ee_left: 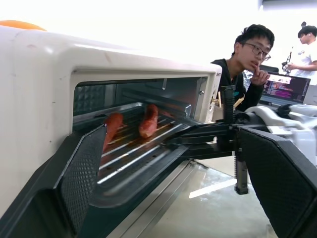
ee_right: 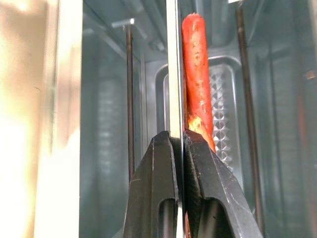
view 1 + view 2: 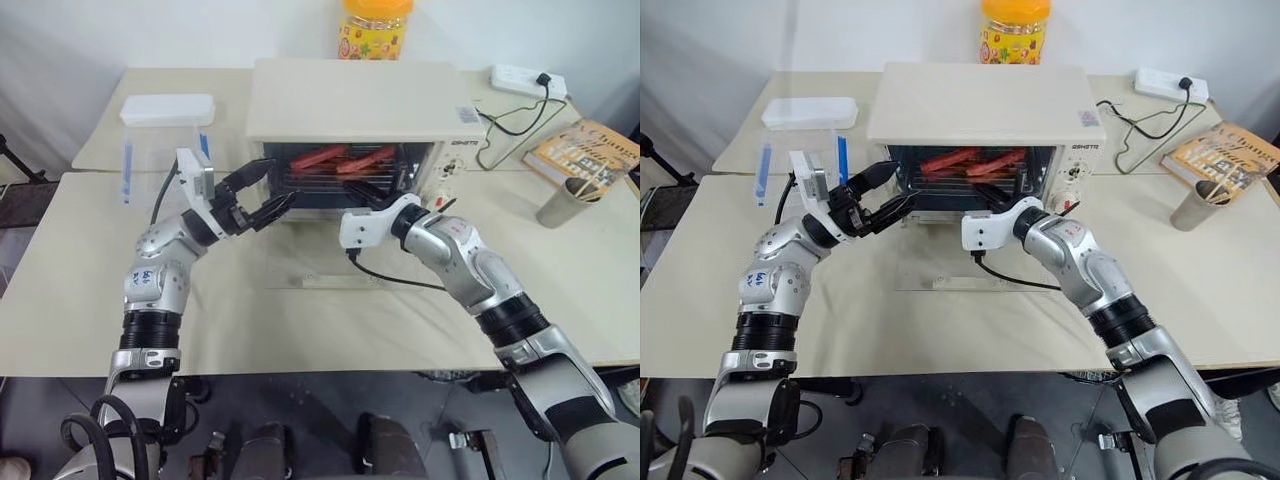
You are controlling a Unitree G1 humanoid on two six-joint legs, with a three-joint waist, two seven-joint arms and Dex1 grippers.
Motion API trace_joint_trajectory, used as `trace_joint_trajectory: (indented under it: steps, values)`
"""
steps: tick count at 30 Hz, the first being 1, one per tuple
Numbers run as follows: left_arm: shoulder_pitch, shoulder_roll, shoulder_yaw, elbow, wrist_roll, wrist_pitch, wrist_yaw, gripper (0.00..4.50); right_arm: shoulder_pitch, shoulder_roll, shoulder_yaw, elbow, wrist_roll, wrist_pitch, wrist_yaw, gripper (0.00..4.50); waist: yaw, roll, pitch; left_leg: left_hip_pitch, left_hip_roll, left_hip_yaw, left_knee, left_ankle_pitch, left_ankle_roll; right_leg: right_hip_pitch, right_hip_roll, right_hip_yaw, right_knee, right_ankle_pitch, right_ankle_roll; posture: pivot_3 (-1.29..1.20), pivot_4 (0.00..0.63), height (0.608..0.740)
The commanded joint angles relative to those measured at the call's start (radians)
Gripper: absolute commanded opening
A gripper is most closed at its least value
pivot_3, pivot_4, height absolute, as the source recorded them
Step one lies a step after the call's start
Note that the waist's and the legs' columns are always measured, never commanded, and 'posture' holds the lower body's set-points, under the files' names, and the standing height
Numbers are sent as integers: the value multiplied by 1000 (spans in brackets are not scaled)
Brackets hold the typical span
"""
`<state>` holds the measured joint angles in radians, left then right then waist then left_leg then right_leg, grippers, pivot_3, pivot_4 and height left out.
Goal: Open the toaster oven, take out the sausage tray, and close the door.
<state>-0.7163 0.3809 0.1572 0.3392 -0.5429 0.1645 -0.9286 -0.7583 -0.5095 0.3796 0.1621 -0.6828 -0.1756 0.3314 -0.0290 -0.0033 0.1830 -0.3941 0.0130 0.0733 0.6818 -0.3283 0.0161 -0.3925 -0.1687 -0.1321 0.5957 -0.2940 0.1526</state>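
The toaster oven (image 3: 350, 110) stands with its door (image 3: 345, 268) folded flat on the table. The sausage tray (image 1: 133, 148) sits in the mouth, long side across the opening, sausages (image 3: 340, 158) lengthwise. The right gripper (image 2: 178, 144) pinches the tray's front rim; the left gripper (image 3: 262, 195) hovers wide open, empty.

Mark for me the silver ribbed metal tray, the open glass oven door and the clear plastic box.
silver ribbed metal tray (image 1: 130, 163), left wrist view, ribbed floor.
open glass oven door (image 3: 940, 265), right eye view, glass pane.
clear plastic box (image 3: 160, 150), left eye view, front wall.
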Motion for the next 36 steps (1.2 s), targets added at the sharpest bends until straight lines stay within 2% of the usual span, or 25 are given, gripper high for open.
trace_joint_trajectory:
  steps: [1, 8, 14, 20, 24, 28, 31, 36]
  values:
    - [-40, 14, 28, 15, 0, -9, 1, 4500, 45, -18, -59, -161, 28, 11, 22, 112, 2, 0, 0, 0, 0, 0, 0, 0, 0, 0, 0, 0, 0, 0, 0, 0, 150, 740]
    - [-53, 12, 24, 47, 8, -7, -6, 4500, 196, -32, -97, -345, 24, 52, 71, 112, 5, 0, 0, 0, 0, 0, 0, 0, 0, 0, 0, 0, 1, 0, 0, 0, 150, 740]
    - [-53, 19, 26, 60, 8, -1, -16, 4500, 351, -92, -142, -458, 13, 35, 81, 112, 23, 0, 0, 0, 0, 0, 1, 0, 0, 0, 0, 0, 0, 0, 0, 0, 150, 740]
    - [-4, 61, 29, -12, -47, 68, -97, 4500, 461, -153, -206, -529, 31, -14, 74, 112, 29, 0, 0, 0, 0, 1, 2, 0, 0, 1, 0, 1, 1, 0, -1, 0, 150, 740]
    - [52, 122, 33, -78, -98, 204, -151, 4500, 485, -162, -218, -546, 31, -36, 74, 112, 29, 0, 0, 1, 0, 1, 2, 0, 0, 1, 0, 1, 1, 0, -1, 0, 150, 740]
    - [117, 192, 59, -157, -165, 401, -126, 4500, 489, -168, -228, -550, 44, -84, 61, 112, 28, 0, 0, 1, 0, 0, 2, 0, 0, 1, 0, 1, 1, 0, -1, 0, 150, 740]
    - [156, 210, 92, -241, -251, 606, -23, 4500, 505, -170, -227, -552, 48, -135, 53, 112, 27, 0, 0, 1, 1, 0, 2, 0, 0, 1, 0, 1, 1, 0, -1, 0, 150, 740]
    - [158, 147, 139, -324, -378, 900, 224, 4500, 503, -171, -220, -537, 56, -191, 53, 112, 29, 0, 0, 2, 0, -7, 2, 0, 0, 1, 0, 4, 2, 0, -1, 0, 150, 740]
